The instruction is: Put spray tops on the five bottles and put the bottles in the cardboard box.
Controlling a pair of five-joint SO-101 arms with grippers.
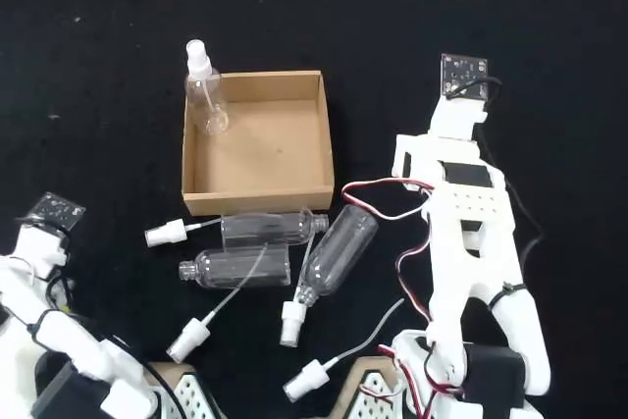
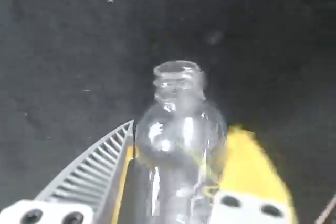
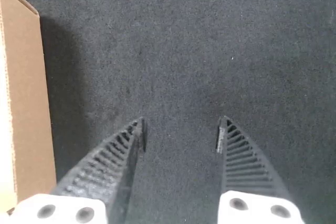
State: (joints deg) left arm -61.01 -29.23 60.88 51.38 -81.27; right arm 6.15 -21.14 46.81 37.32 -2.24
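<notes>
- The left gripper is clamped on an uncapped clear bottle, whose open neck rises past the fingertips at frame centre.
- The right gripper is partly open over the black table, with the cardboard box at the left edge.
- In the high view, a capped bottle stands in the box's upper-left corner.
- Three other bottles lie below the box among loose spray tops.

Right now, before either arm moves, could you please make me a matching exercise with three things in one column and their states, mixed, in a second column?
Things:
1. capped bottle
2. uncapped bottle
3. right gripper

States:
A. open above the black table
B. upright in a corner of the cardboard box
C. clamped in the left gripper

Pairs: 1-B; 2-C; 3-A
</notes>
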